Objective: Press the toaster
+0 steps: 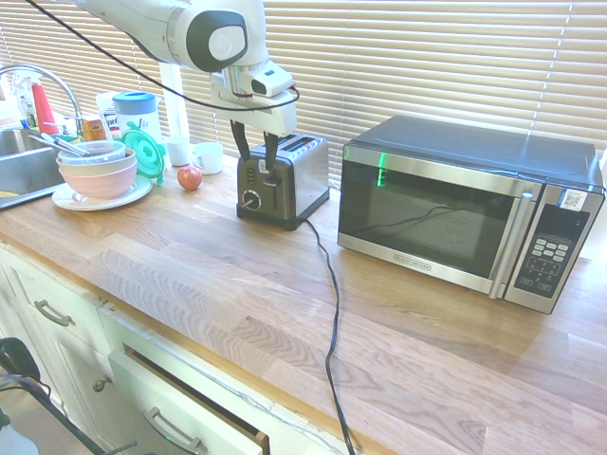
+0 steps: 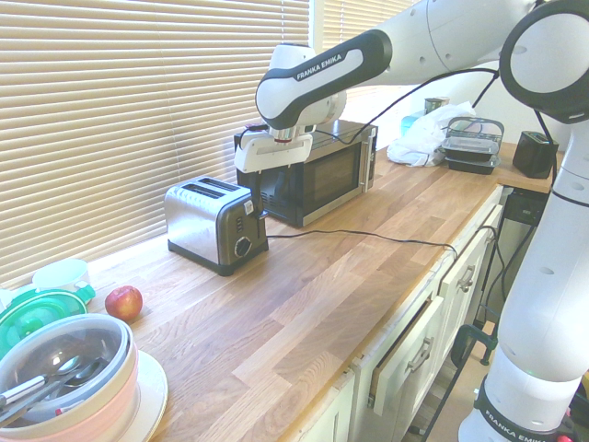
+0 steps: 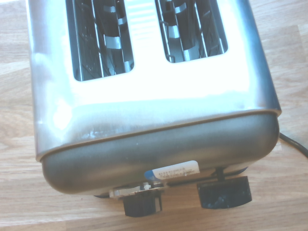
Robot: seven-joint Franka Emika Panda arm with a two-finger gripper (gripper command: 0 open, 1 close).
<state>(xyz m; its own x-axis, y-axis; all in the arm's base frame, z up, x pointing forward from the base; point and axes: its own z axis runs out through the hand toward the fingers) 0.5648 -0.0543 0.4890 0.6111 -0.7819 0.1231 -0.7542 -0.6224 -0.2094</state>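
The toaster (image 1: pixel 289 175) (image 2: pixel 207 221) stands on the wooden counter by the blinds, its black front panel facing the counter's edge. Its two empty slots, white sticker, round knob (image 3: pixel 142 206) and lever (image 3: pixel 224 192) show from above in the wrist view. My gripper (image 1: pixel 254 156) (image 2: pixel 261 191) hangs straight down over the top of that front panel. Its two dark fingers stand apart, open, with nothing between them. One fingertip (image 1: pixel 272 163) is just above the lever, and I cannot tell whether they touch.
A large steel-and-black microwave (image 1: pixel 465 218) (image 2: pixel 313 175) stands close beside the toaster. The toaster's black cord (image 1: pixel 332 313) runs across the counter to the front edge. An apple (image 1: pixel 190 177), a mug (image 1: pixel 207 156), stacked bowls (image 1: pixel 98 171) and the sink (image 1: pixel 19 156) lie on the other side.
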